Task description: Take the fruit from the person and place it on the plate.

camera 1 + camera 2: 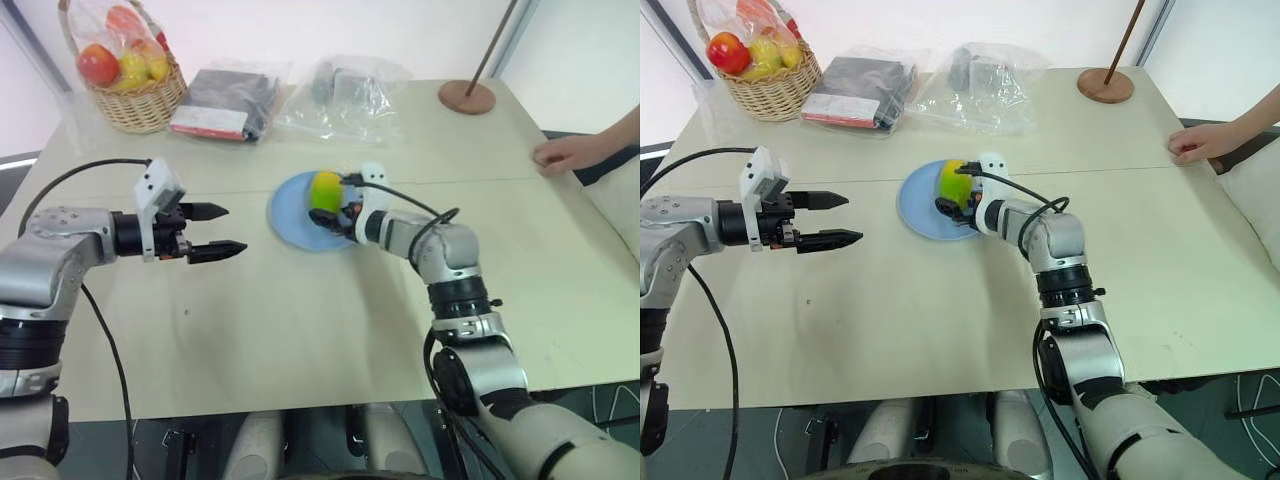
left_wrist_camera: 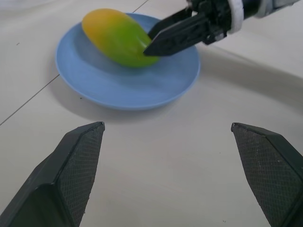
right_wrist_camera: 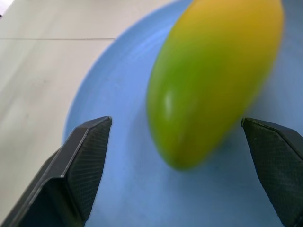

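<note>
The fruit [image 1: 325, 188], a yellow-green mango, lies on the light blue plate [image 1: 290, 215] at the middle of the table. My right gripper [image 1: 335, 203] is open at the plate's right side. One finger stands on each side of the fruit [image 3: 213, 85], with a gap between them and it. My left gripper [image 1: 232, 228] hovers open and holding nothing, left of the plate [image 2: 94, 80], pointing toward it. The person's hand [image 1: 565, 155] rests on the table's far right edge.
A wicker basket [image 1: 130, 80] of wrapped fruit stands at the back left. Beside it lie a dark packet [image 1: 225, 100] and a clear plastic bag [image 1: 345, 95]. A round wooden lamp base [image 1: 467, 97] with its pole is at the back right.
</note>
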`<state>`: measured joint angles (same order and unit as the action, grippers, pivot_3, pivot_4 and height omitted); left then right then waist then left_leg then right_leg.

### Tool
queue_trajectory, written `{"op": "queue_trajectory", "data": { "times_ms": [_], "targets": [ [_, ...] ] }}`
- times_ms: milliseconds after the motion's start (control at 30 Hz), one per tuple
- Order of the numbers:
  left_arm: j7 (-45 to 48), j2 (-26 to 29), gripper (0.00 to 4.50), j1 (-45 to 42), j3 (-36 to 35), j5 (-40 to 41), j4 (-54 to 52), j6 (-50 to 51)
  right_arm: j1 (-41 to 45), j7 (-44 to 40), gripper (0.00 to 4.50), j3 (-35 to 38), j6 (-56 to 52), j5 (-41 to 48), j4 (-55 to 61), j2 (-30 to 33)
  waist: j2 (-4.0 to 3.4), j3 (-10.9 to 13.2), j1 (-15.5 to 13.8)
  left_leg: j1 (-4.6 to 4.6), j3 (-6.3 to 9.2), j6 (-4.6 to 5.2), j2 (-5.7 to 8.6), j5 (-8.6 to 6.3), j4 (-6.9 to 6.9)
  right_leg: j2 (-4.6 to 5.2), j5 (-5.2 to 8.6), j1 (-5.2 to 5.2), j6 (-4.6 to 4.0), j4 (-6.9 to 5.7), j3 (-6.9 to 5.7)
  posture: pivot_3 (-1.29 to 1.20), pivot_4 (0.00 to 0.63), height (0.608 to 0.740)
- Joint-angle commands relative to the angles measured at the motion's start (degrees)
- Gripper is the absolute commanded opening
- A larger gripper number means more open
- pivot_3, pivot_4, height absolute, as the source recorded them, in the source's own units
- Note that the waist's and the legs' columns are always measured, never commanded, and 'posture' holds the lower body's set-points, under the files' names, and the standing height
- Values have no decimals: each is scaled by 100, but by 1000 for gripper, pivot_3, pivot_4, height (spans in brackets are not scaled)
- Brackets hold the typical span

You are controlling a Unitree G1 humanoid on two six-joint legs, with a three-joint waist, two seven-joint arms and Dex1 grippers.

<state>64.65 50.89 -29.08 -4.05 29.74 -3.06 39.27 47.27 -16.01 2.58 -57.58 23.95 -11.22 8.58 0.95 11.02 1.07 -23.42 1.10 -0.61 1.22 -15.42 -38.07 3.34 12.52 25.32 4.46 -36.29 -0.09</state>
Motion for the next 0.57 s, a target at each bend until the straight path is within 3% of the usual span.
{"op": "queue_trajectory", "data": {
  "times_ms": [33, 300, 567],
  "targets": [
    [-5, 13, 4500, -15, -93, 19, -154, -103, -4, -244, 4479, 254, -568, 387, 1308, 515, -1, 0, -14, 0, 0, 0, 0, 0, 0, 0, 0, 0, 0, 0, 0, 0, 150, 740],
    [95, 69, 4500, 68, -103, 11, -147, -155, -353, -1131, 4479, 1171, -1623, 1555, 3580, 2292, 0, 0, -25, -1, 1, 1, 0, -1, -1, -1, 0, -2, 1, 5, -1, 0, 150, 740],
    [198, 33, 4500, -35, -68, 59, -126, -184, -965, -1735, 4479, 1805, -1479, 2320, 4411, 3318, 1, -1, -12, 5, 1, 2, -6, -1, -1, -7, 1, -11, 1, 6, -1, 0, 150, 740]
  ]
}}
